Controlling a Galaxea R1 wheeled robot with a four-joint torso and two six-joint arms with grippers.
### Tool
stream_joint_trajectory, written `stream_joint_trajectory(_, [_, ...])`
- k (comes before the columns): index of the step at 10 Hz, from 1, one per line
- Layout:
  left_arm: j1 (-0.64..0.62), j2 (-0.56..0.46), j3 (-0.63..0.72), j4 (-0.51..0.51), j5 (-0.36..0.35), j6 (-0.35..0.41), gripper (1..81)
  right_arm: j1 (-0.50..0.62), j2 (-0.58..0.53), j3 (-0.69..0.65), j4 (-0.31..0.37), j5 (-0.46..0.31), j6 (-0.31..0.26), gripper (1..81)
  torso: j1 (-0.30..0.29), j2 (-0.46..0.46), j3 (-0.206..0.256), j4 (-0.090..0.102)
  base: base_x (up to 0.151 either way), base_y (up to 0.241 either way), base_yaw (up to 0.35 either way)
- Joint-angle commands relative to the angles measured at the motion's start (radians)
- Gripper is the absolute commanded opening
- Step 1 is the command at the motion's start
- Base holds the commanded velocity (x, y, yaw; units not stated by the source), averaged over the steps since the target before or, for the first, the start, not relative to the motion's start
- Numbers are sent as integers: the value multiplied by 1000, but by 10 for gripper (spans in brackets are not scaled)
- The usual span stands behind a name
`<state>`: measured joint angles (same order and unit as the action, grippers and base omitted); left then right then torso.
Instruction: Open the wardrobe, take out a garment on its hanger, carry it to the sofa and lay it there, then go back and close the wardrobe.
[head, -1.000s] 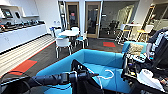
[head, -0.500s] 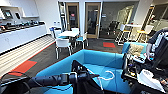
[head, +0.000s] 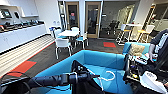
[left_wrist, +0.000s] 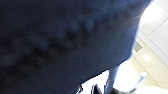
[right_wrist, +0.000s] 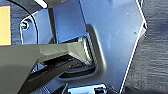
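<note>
The sofa (head: 105, 62) has kept its place under my view — I'm already at it, so laying down is close. My left tool (head: 83, 75) holds the hanger (head: 107, 76), hook over the blue seat; the garment (head: 82, 86) hangs below. My right tool: open. Beyond the sofa — grey carpet, white chairs (head: 62, 43).

Camera view nearly unchanged over the last second: robot has not turned or advanced. Left arm (head: 50, 80) now reaches further over the sofa (head: 100, 60); hanger (head: 108, 76) and garment (head: 80, 72) carried with it.
</note>
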<state>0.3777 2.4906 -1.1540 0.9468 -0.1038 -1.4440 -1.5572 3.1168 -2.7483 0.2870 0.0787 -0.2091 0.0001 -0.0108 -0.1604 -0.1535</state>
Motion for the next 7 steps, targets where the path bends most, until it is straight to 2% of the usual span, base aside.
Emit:
stream_joint_trajectory(1, [-154, 1, 42, 26, -16, 13, 10, 24, 7, 10, -2, -68, -4, 811, 0, 0, 0, 0, 75, 0, 0])
stream_joint_trajectory(6, [-153, 8, 45, 26, -16, 13, 10, 24, 7, 10, -2, -68, -4, 811, 0, 0, 0, 0, 75, 0, 0])
stream_joint_trajectory(7, [-153, 7, 45, 26, -16, 13, 10, 24, 7, 10, -2, -68, -4, 811, 0, 0, 0, 137, 70, 0, 0])
